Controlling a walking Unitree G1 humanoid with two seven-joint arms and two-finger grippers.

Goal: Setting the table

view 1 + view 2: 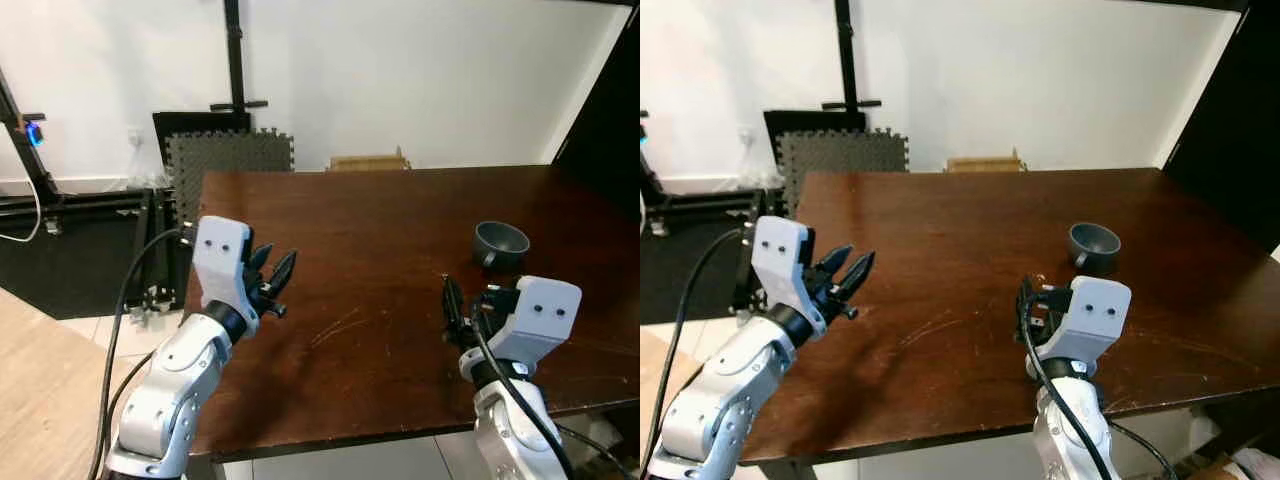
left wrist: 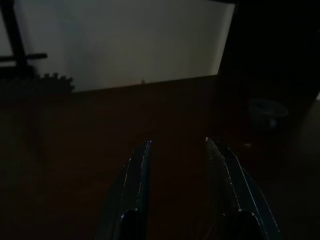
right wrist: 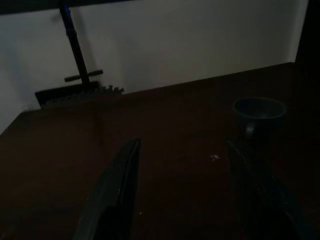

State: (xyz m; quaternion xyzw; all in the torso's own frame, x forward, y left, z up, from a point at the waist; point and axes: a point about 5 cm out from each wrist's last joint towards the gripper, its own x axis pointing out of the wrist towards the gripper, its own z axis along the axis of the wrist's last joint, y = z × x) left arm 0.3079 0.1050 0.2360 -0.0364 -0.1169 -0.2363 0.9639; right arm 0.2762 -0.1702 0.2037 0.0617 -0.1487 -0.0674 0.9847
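A grey mug (image 1: 500,241) stands upright on the right part of the dark brown wooden table (image 1: 400,200). My right gripper (image 1: 468,300) hovers over the table's front right area, a little nearer than the mug and to its left. It is open with nothing between its fingers; the right wrist view shows the mug (image 3: 259,111) ahead, beside one finger. My left gripper (image 1: 278,265) is held above the table's left edge, open and empty. In the dim left wrist view the mug (image 2: 268,112) appears far off across the table.
Grey foam mat tiles (image 1: 230,160) lean against the white wall behind the table's far left corner, next to a black stand pole (image 1: 235,60). A wooden chair back (image 1: 368,161) peeks over the far edge. A black frame with cables (image 1: 90,205) lies on the floor at left.
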